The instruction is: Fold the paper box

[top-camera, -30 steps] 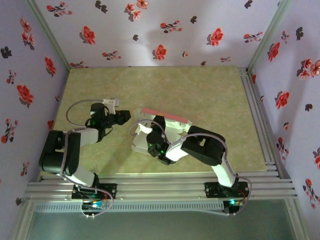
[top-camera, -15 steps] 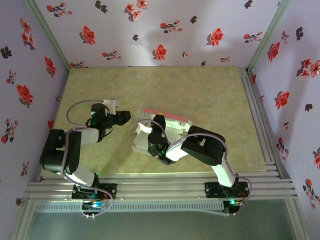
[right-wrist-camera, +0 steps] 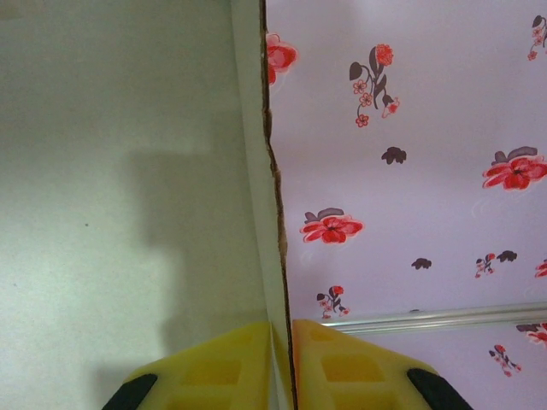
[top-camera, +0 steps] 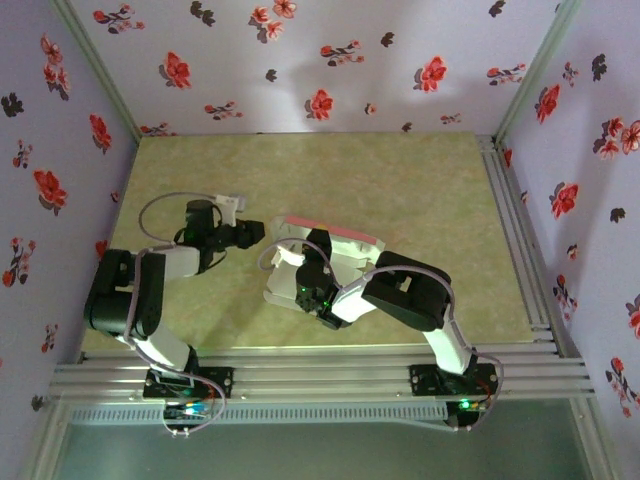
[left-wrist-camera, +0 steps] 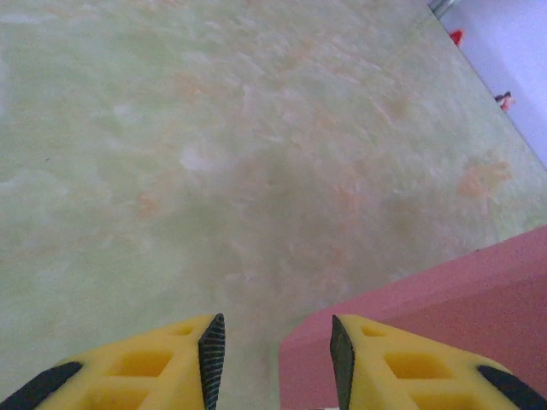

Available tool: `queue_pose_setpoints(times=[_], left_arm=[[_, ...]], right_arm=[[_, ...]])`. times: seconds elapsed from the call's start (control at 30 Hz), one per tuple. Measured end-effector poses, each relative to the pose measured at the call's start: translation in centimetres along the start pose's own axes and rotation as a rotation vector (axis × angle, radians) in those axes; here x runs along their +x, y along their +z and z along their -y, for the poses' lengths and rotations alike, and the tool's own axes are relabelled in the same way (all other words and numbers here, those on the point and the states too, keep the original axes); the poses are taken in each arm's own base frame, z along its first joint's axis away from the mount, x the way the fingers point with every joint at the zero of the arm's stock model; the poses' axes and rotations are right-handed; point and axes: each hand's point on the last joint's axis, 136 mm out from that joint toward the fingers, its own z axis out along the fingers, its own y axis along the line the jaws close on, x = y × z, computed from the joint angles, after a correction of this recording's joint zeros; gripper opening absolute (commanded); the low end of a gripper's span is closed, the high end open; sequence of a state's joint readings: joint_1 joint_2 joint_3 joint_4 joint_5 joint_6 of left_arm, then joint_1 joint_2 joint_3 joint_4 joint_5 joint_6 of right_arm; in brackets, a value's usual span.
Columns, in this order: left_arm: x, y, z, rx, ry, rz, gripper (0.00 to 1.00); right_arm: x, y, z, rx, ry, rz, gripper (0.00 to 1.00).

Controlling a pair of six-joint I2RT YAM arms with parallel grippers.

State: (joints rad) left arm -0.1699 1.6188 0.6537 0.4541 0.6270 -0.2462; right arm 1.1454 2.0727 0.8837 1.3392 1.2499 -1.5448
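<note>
The paper box [top-camera: 345, 250] lies partly raised at the middle of the table, pale grey-white with a salmon pink strip along its far edge. My right gripper [top-camera: 316, 250] reaches into it from the near side. In the right wrist view the yellow fingers [right-wrist-camera: 222, 367] of that gripper [right-wrist-camera: 280, 329] are shut on an upright thin panel of the box [right-wrist-camera: 252, 171], seen edge-on. My left gripper [top-camera: 256, 232] sits just left of the box's left corner. It is open in the left wrist view [left-wrist-camera: 273, 329], with a pink box panel [left-wrist-camera: 444, 316] low between and right of its fingertips.
The table [top-camera: 400, 180] has a pale green marbled top, with flowered walls on three sides. An aluminium rail [top-camera: 520, 230] runs along the right edge, and more rails cross the near edge by the arm bases.
My left arm has shifted a little up and right, bringing its gripper closer to the box's left corner. The right arm and the box have stayed put.
</note>
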Motion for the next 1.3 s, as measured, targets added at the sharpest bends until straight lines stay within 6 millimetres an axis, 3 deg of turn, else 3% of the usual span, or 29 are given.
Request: queue_pose_setpoints(times=[0.8, 1.3], left_arm=[[3.4, 1.0, 4.5, 0.169, 0.093, -0.18, 0.45], [3.7, 1.0, 6.4, 0.245, 0.076, -0.195, 0.46]], right_arm=[[0.0, 0.0, 0.0, 0.0, -0.001, -0.001, 0.17], [0.3, 0.3, 0.0, 0.0, 0.008, -0.01, 0.16]])
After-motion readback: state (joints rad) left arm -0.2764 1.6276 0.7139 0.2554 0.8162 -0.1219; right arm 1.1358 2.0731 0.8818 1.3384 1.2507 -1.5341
